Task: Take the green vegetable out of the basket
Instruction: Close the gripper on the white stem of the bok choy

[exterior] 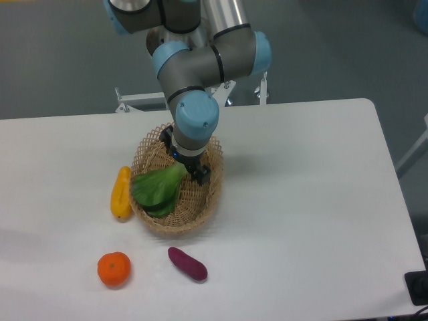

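Soft, even overhead light — faint shadows, slightly soft focus

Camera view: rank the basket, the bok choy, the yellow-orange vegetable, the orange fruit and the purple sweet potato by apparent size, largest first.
1. basket
2. bok choy
3. yellow-orange vegetable
4. purple sweet potato and orange fruit: similar in apparent size, not ranked; the potato is longer, the fruit rounder.

I'm working in what looks like a lab: a bare white rectangular tabletop fills the frame, grey floor across the top.
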Motion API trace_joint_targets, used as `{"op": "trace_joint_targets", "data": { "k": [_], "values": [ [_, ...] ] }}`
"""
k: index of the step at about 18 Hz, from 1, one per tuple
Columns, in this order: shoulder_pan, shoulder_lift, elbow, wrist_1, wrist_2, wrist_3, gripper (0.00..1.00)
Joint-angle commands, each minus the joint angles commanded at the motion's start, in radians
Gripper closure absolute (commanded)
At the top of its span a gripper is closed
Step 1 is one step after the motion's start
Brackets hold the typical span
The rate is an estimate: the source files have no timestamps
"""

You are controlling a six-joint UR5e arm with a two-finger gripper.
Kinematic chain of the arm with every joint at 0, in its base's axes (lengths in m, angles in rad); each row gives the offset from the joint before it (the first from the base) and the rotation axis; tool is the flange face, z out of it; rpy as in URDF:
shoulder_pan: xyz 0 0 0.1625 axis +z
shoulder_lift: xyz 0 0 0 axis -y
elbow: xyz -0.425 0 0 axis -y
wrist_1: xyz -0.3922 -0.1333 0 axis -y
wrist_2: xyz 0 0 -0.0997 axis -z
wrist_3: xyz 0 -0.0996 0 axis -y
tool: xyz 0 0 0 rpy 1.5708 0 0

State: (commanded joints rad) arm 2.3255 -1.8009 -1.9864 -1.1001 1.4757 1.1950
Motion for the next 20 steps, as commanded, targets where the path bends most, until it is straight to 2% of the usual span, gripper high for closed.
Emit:
{"op": "trace_joint_targets", "data": {
  "k": [3, 6, 13, 14, 15, 19, 20],
  "values": [
    [-0.002, 0.000, -0.026, 0.028, 0.006, 0.000, 0.00],
    [-0.002, -0.002, -0.040, 0.028, 0.041, 0.002, 0.00],
    [-0.002, -0.014, -0.051, 0.034, 0.046, 0.000, 0.00],
    [-0.003, -0.020, -0.052, 0.043, 0.046, -0.003, 0.07],
    [-0.005, -0.018, -0.055, 0.045, 0.046, -0.003, 0.18],
    [-0.005, -0.012, -0.052, 0.045, 0.045, -0.011, 0.84],
    [-0.005, -0.009, -0.051, 0.045, 0.045, -0.011, 0.95]
  ]
}}
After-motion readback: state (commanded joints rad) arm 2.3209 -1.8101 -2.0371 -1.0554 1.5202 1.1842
